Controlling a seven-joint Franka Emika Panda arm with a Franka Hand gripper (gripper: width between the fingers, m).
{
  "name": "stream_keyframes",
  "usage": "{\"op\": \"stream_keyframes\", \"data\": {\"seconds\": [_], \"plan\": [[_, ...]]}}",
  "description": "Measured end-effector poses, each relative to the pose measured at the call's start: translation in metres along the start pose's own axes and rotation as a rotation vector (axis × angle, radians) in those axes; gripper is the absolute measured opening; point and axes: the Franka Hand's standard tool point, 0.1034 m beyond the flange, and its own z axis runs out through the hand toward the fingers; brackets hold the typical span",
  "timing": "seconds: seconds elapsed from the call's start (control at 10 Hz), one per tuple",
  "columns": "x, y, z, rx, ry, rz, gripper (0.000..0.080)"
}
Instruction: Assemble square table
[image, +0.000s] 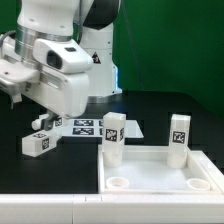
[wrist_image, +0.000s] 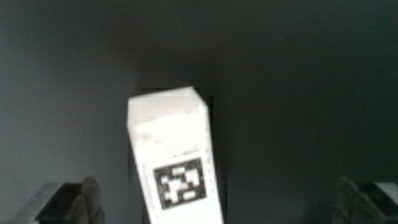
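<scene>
The black counter (image: 150, 108) is spread beneath the pincer and everything else. The white arm (image: 60, 60) is bent over it, and the pincer (image: 40, 122) (wrist_image: 217, 203) is carried at the arm's lower end, low above the counter.

The square panel (image: 155, 168) is laid flat with its rim up, well apart from the pincer, toward the exterior view's right. Round sockets are seen in its two nearer corners. The marker board (image: 82, 125) is placed near the pincer, between it and the panel.

Two legs are stood upright at the panel's far corners. The closer upright leg (image: 113, 138) is well apart from the pincer and the farther upright leg (image: 179, 136) is farther still. Whether they are seated in sockets cannot be told.

The lying leg (image: 37, 143) (wrist_image: 173, 150) is found on its side directly below the pincer, tag face up. In the wrist view it is seen between the two fingers (wrist_image: 68, 200), which are spread wide. Neither finger touches it, and nothing is gripped.
</scene>
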Motion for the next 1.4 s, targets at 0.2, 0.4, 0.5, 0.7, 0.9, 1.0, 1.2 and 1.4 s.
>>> {"op": "stream_keyframes", "data": {"seconds": [0.2, 0.4, 0.5, 0.7, 0.9, 1.0, 1.2, 1.4], "plan": [[0.0, 0.017, -0.002, 0.009, -0.013, 0.32, 0.0649], [0.002, 0.025, -0.002, 0.015, -0.014, 0.455, 0.0649], [0.003, 0.025, -0.002, 0.015, -0.013, 0.543, 0.0649], [0.004, 0.026, -0.002, 0.014, -0.013, 0.636, 0.0649], [-0.005, 0.023, -0.008, 0.037, 0.008, 0.843, 0.0649], [-0.01, 0.026, -0.011, 0.015, 0.026, 1.04, 0.0649], [0.003, 0.026, -0.001, -0.007, 0.07, 1.342, 0.0649], [0.007, 0.028, 0.0, 0.009, 0.095, 1.485, 0.0649]]}}
